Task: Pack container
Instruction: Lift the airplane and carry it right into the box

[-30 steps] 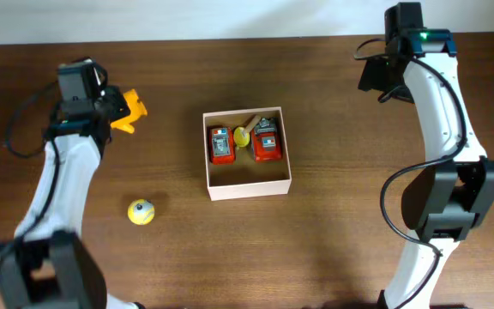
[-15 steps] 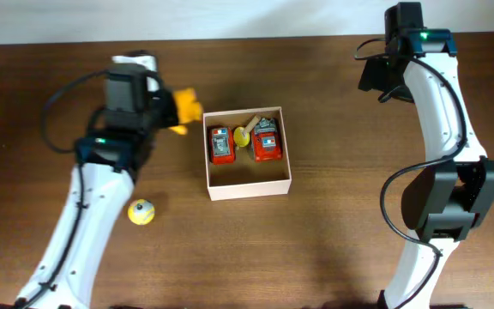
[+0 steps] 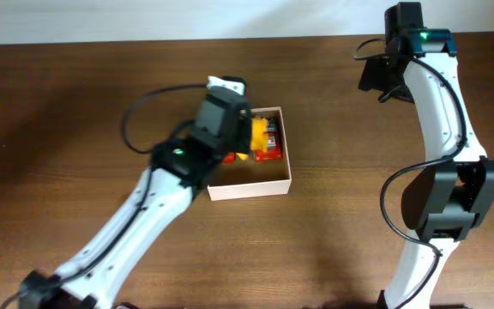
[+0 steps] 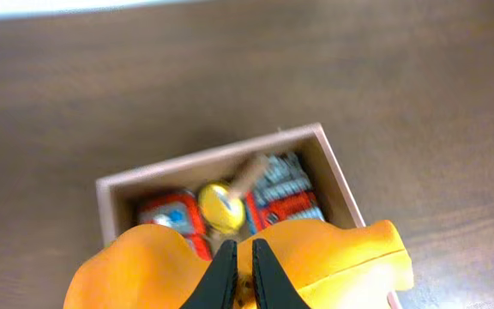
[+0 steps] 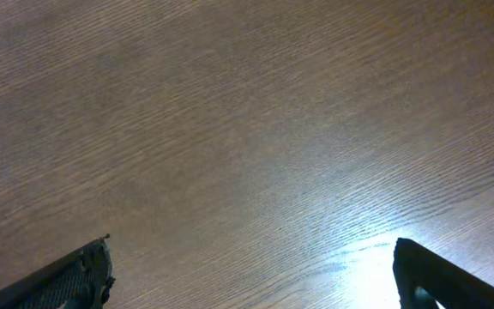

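Left claw [image 4: 242,251], orange toy [image 4: 333,253], half-hidden container [image 4: 221,160]

Five toys [image 4: 168,215] [image 4: 283,196] [image 4: 219,206] [image 4: 333,253], one container [image 3: 249,189]

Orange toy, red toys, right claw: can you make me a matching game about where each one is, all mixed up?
Things:
1. orange toy
2. red toys
3. right claw

Places:
A. lying inside the container
B. open, over the table
C. pinched in the left claw

Pairs: 1-C, 2-A, 3-B.
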Action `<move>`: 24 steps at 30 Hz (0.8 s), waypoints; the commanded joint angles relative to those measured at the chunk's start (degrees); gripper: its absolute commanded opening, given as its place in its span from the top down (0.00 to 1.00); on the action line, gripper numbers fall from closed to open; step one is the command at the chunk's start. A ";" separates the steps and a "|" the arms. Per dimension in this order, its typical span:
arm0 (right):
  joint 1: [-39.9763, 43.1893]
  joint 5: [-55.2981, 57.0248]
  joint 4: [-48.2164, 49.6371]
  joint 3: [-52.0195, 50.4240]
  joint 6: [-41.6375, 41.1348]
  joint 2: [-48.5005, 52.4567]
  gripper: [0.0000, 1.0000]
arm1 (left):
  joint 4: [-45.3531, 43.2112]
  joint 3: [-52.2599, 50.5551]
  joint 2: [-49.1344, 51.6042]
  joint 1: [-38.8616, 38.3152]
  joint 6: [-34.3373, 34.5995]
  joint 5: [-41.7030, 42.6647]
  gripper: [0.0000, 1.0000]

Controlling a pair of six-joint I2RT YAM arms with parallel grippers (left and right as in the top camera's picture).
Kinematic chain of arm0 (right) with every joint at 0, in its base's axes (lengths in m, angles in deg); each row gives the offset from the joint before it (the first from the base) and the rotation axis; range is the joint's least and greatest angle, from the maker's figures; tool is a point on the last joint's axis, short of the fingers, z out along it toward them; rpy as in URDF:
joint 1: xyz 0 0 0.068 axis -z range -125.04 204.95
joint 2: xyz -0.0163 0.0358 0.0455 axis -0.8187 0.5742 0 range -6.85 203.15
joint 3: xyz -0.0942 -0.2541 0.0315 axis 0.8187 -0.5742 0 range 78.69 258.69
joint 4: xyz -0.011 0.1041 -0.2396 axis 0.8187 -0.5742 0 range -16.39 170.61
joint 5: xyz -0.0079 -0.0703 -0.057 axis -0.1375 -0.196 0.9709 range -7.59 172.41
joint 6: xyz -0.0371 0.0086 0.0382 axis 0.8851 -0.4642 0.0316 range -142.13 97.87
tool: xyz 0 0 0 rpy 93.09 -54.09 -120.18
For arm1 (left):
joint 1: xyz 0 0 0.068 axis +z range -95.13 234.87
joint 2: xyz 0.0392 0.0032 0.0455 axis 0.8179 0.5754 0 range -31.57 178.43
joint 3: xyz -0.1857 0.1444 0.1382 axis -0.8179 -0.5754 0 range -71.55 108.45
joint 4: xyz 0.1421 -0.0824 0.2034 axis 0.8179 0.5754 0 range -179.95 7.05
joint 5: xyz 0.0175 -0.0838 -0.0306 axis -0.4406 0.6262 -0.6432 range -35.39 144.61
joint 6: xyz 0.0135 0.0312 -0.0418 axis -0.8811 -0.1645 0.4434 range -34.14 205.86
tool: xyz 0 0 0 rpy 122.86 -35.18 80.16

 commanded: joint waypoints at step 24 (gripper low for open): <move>0.22 0.48 -0.02 0.00 -0.26 0.24 0.01 | 0.50 0.48 12.24 -8.39 7.91 -5.35 0.93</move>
